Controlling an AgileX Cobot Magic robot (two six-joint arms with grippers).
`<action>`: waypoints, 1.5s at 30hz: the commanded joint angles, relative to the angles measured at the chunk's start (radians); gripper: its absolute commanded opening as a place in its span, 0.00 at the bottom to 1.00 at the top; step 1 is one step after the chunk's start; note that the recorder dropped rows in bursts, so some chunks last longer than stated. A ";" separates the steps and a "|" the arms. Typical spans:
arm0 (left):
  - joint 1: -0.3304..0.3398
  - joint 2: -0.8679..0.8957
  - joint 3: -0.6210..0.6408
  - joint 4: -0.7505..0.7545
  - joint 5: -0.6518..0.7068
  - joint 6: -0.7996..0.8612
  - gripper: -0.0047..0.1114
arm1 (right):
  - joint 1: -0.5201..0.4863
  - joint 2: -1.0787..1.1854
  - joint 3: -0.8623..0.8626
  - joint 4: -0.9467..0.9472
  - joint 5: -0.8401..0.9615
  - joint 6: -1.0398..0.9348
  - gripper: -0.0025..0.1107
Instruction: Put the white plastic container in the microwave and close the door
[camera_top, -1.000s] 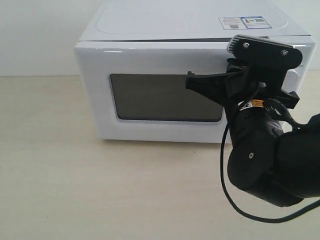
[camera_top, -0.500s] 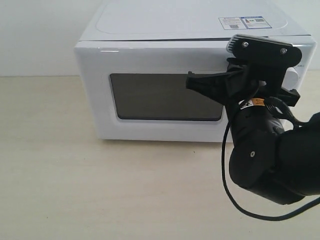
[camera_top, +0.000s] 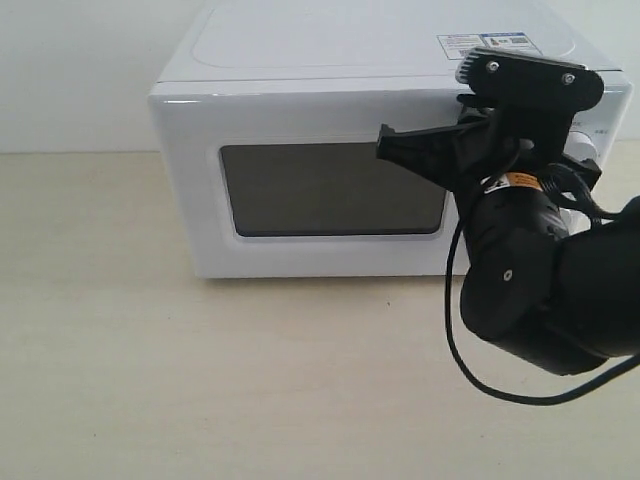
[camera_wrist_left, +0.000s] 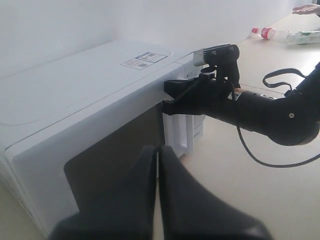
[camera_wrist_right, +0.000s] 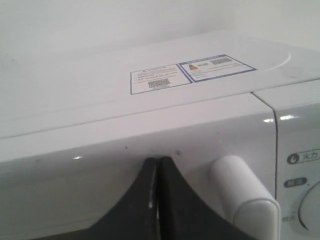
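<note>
The white microwave (camera_top: 300, 60) stands at the back of the table. Its door (camera_top: 190, 190), with the dark mesh window (camera_top: 330, 190), lies flush with the front. My right gripper (camera_top: 383, 147) is shut and empty, its tips against the door's upper right. In the right wrist view they sit (camera_wrist_right: 159, 161) just beside the top of the white bar handle (camera_wrist_right: 245, 197). My left gripper (camera_wrist_left: 158, 149) is shut and empty, held off to the left of the door window (camera_wrist_left: 115, 165). The white plastic container is out of view.
The right arm's black bulk (camera_top: 540, 290) and its looping cable (camera_top: 460, 350) hang over the table's right front. The beige tabletop (camera_top: 200, 380) stretches left and forward. Plastic bottles (camera_wrist_left: 272, 33) lie far off behind the right arm. Stickers (camera_wrist_right: 190, 72) mark the microwave's top.
My right gripper has slid a little upward along the door front, still shut. The door has been pushed closed.
</note>
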 joint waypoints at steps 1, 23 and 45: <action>-0.004 -0.004 0.006 -0.009 -0.011 -0.007 0.07 | -0.008 -0.002 -0.022 -0.018 0.015 -0.052 0.02; -0.004 0.000 0.007 0.040 -0.004 -0.003 0.07 | 0.173 -0.206 -0.010 0.198 0.102 -0.399 0.02; -0.004 0.000 0.007 -0.133 0.004 -0.014 0.07 | 0.172 -0.552 0.209 0.365 -0.014 -0.508 0.02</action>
